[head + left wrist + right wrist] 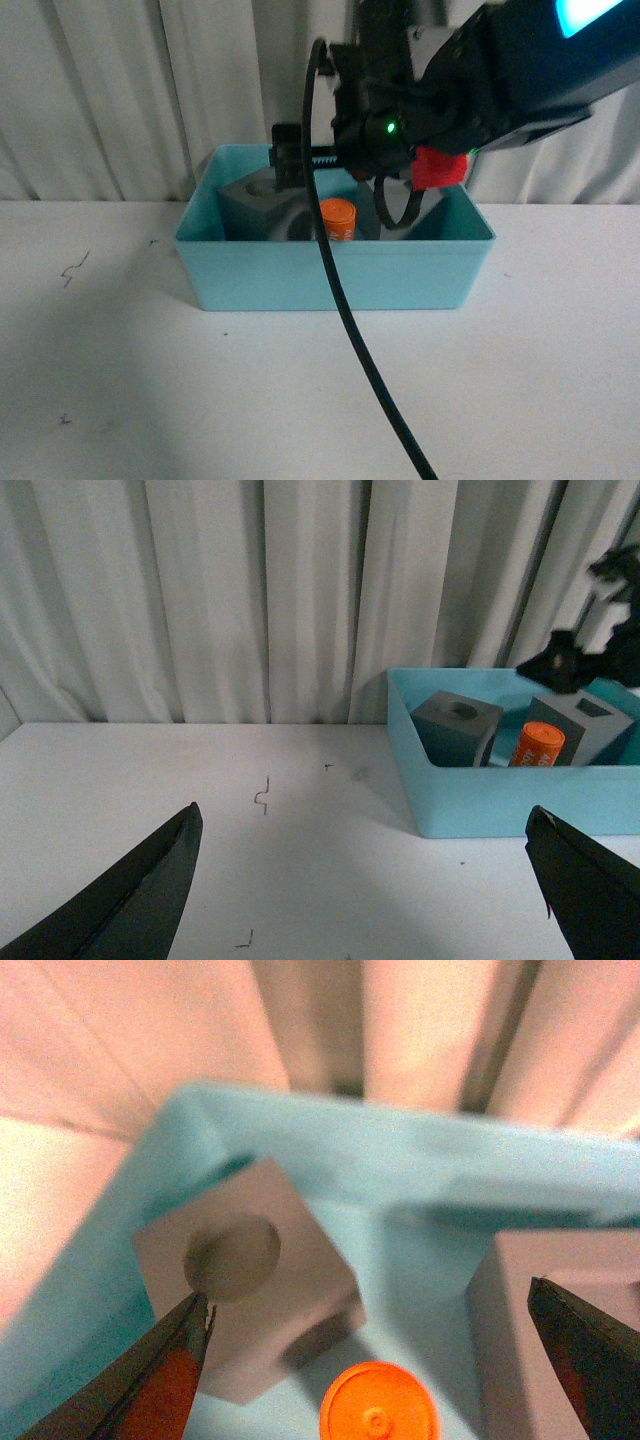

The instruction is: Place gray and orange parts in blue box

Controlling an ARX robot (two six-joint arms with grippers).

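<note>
The blue box stands on the white table, toward the back. Inside it are a gray cube with a round recess and an upright orange cylinder. My right gripper hangs open just above the box, holding nothing. In its wrist view the right gripper spans the round-recess cube, the orange cylinder and a second gray cube. The left gripper is open over bare table, well short of the box. That view shows the rectangular-recess cube beside the cylinder.
A black cable drops from the right arm across the front of the box to the table's near edge. A white curtain closes off the back. Small dark marks dot the table left of the box.
</note>
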